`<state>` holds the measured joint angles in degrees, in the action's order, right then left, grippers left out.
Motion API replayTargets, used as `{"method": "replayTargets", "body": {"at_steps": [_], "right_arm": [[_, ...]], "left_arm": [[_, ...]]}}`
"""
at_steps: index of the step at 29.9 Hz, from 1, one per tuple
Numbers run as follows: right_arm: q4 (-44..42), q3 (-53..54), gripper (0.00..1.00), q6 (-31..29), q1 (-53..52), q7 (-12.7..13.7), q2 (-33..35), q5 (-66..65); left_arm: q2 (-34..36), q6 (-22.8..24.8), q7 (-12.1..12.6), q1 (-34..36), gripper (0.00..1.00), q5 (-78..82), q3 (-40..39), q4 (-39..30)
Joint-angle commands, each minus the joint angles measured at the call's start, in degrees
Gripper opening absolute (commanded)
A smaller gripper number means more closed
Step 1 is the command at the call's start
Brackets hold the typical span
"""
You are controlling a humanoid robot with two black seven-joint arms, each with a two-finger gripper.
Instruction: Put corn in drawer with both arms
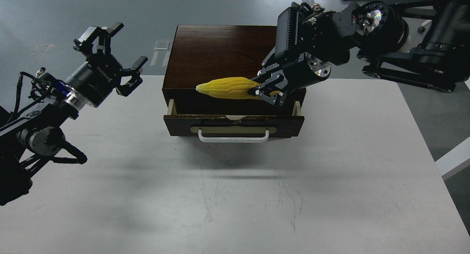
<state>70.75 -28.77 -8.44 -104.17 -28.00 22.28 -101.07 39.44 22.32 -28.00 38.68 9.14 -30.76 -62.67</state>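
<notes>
The yellow corn (227, 88) hangs level above the open drawer (233, 124), its tip pointing left. My right gripper (265, 90) is shut on the corn's thick right end, just over the drawer's right part. The drawer is pulled partly out of the dark wooden box (224, 52) and has a white bar handle (233, 138). The inside of the drawer is dark. My left gripper (112, 54) is open and empty, held in the air to the left of the box, above the table's back left corner.
The box stands at the back middle of a white table (235, 195). My right arm (367, 30) reaches in over the box's right back corner. A white furniture edge (453, 160) stands off the table's right side.
</notes>
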Motion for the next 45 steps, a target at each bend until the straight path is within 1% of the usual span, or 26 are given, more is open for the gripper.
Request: {"method": "replayTargets", "body": {"at_steps": [1, 2, 4, 7, 9, 11, 12, 13, 16, 20, 24, 26, 32, 41, 42, 43, 45], "right_arm": [[-0.08, -0.32, 0.14, 0.00, 0.72, 0.00, 0.05, 0.00], [-0.17, -0.32, 0.15, 0.00, 0.98, 0.00, -0.04, 0.00], [-0.26, -0.32, 0.21, 0.00, 1.42, 0.00, -0.04, 0.00], [-0.26, -0.32, 0.22, 0.00, 1.69, 0.00, -0.04, 0.00], [-0.26, -0.32, 0.27, 0.00, 1.95, 0.00, -0.04, 0.00], [-0.26, -0.32, 0.40, 0.00, 2.30, 0.00, -0.39, 0.00], [-0.26, -0.32, 0.45, 0.00, 2.48, 0.00, -0.57, 0.00], [-0.26, -0.32, 0.45, 0.00, 2.48, 0.00, -0.57, 0.00], [-0.35, -0.32, 0.51, 0.00, 2.74, 0.00, -0.92, 0.00], [-0.44, -0.32, 0.52, 0.00, 3.01, 0.00, -1.27, 0.00], [-0.53, -0.32, 0.55, 0.00, 2.83, 0.00, -1.36, 0.00], [-0.53, -0.32, 0.58, 0.00, 2.83, 0.00, -1.36, 0.00], [-0.53, -0.32, 0.61, 0.09, 2.57, 0.00, -1.19, 0.00], [-0.52, 0.82, 0.62, 1.40, -1.12, 0.00, -0.92, 2.54], [-0.61, 1.95, 0.64, 1.40, -1.65, 0.00, -0.75, 5.07], [-0.87, 3.10, 0.70, 1.32, -1.91, 0.00, -0.48, 8.67], [-1.66, 4.33, 0.75, 1.32, -2.09, 0.00, 0.56, 15.42]], "left_arm": [[-0.07, 0.01, 0.00, -0.01, 0.98, 0.00, -0.09, 0.00], [-0.07, 0.01, 0.00, -0.09, 0.98, 0.00, -0.09, -0.08], [-0.07, 0.01, 0.00, -0.10, 0.98, 0.00, -0.09, -0.08], [0.02, 0.01, 0.00, -0.27, 0.98, 0.00, -0.35, -0.08], [-0.07, 0.01, 0.00, -0.27, 0.98, 0.00, -0.53, -0.08], [-0.15, 0.01, 0.00, -0.36, 0.98, 0.00, -0.53, 0.00], [-0.24, 0.01, 0.00, -0.45, 0.98, 0.00, -0.53, -0.08], [-0.24, 0.01, 0.00, -0.45, 0.98, 0.00, -0.53, -0.08], [-0.33, 0.01, 0.00, -0.62, 0.98, 0.00, -0.62, -0.08], [-0.42, 0.01, 0.00, -0.71, 0.98, 0.00, -0.62, 0.00], [-0.42, 0.01, 0.00, -0.71, 0.98, 0.00, -0.62, 0.00], [-0.51, 0.01, 0.00, -0.71, 0.98, 0.00, -0.71, 0.00], [-0.59, 0.01, 0.00, -0.71, 0.98, 0.00, -0.71, 0.00], [-0.59, 0.01, 0.00, -0.80, 0.98, 0.00, -1.15, 0.00], [-0.68, 0.01, 0.00, -0.80, 0.98, 0.00, -1.15, 0.00], [-0.68, 0.01, 0.00, -0.80, 0.98, 0.00, -1.15, -0.08], [-0.68, 0.01, 0.00, -0.89, 0.98, 0.00, -1.15, -0.08]]}}
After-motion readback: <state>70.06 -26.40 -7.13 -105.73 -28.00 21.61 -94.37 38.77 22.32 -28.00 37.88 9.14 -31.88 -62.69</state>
